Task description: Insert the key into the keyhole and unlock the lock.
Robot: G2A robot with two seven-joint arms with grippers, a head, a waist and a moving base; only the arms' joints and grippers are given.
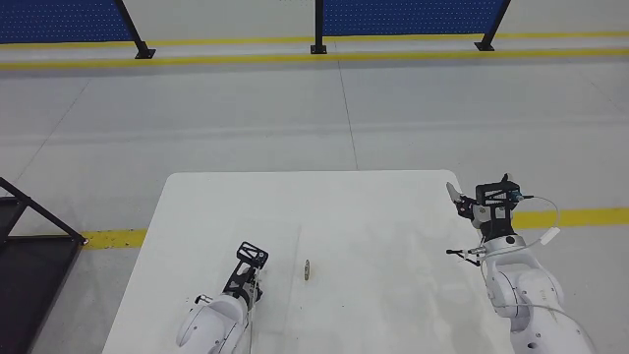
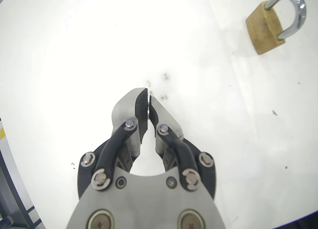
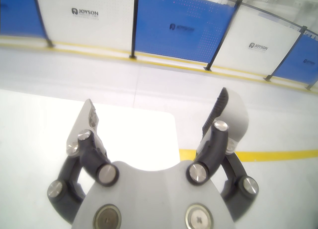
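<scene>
Pinching the key (image 2: 148, 113), left gripper (image 2: 148, 92) fingers close tight.
Right gripper (image 3: 156, 96) spreads wide; lock (image 2: 265, 29) lies at the left gripper's three o'clock.

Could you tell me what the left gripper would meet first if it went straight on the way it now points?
Most likely the bare white table: the left gripper tilts down at it. The padlock lies off to one side of that line, though depth is unclear.
</scene>
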